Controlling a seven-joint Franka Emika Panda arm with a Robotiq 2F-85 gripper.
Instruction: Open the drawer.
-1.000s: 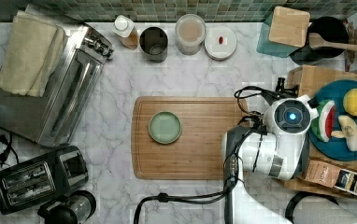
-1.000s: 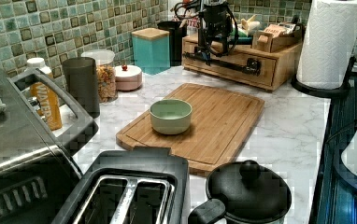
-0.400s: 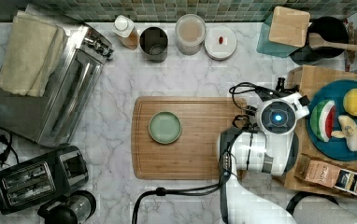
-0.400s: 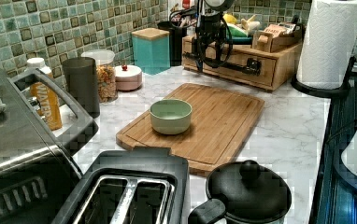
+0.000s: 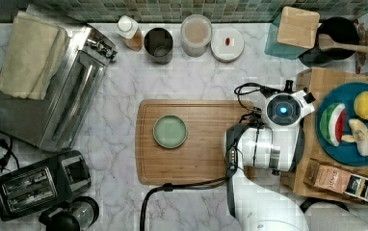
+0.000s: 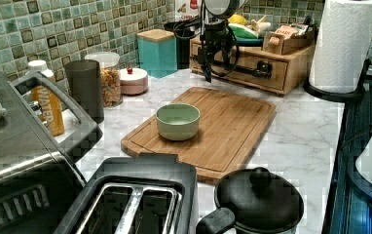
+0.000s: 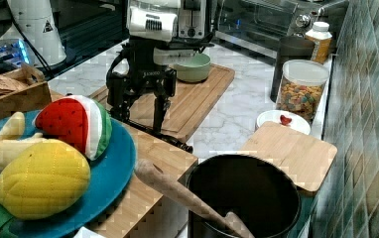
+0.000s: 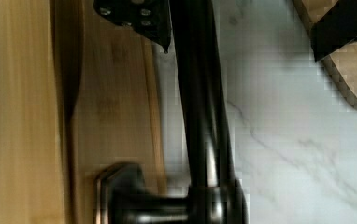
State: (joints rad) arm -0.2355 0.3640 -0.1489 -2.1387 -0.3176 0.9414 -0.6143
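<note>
The drawer (image 6: 245, 61) sits in a light-wood box at the left view's back right, its front looking flush with the box. Its long black bar handle (image 6: 250, 72) runs across the front. My gripper (image 6: 208, 73) hangs at the handle's end nearest the left view's left, fingers pointing down and open. In the wrist view the handle (image 8: 200, 116) passes between the two fingers (image 8: 139, 18), close to one of them, untouched by the other. In the right view the gripper (image 7: 138, 116) straddles the handle (image 7: 170, 141). From the top view the wrist (image 5: 282, 109) hides the gripper.
A bamboo cutting board (image 5: 191, 142) with a green bowl (image 5: 170, 131) lies just beside the arm. A blue plate (image 5: 350, 154) of toy fruit rests on the box. A paper towel roll (image 6: 344, 44) stands by the box, and a black pot (image 7: 242, 198) with a wooden spoon behind it.
The arm has shifted toward the top view's left, off the box top, and the gripper has come down over the handle's end.
</note>
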